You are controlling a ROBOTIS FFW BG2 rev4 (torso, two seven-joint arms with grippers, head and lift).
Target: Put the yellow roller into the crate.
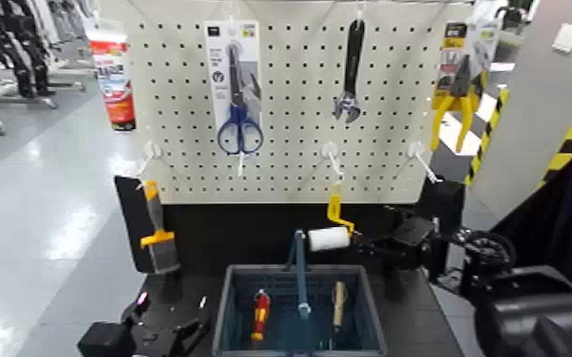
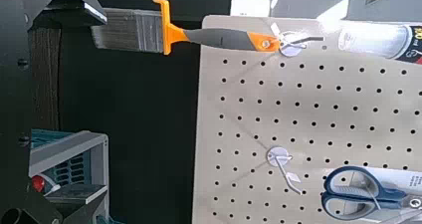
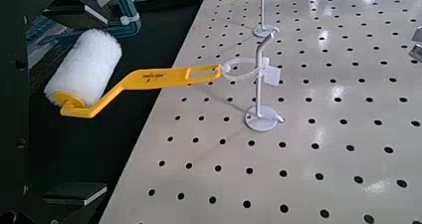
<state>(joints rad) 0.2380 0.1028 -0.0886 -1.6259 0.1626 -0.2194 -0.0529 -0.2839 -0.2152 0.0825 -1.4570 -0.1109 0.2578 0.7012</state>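
Head view: the yellow roller (image 1: 331, 228) hangs by its handle from a pegboard (image 1: 290, 95) hook, its white sleeve just above the crate's (image 1: 228, 309) far rim; the right gripper (image 1: 371, 249) sits just beside the sleeve, and whether its claw is spread cannot be told; the left gripper (image 1: 190, 330) rests low beside the crate with its claw spread. Left wrist view: a flat brush (image 2: 164, 32) hangs on the board; a crate corner shows. Right wrist view: the roller's handle loop is on the hook (image 3: 261, 80), seemingly untouched.
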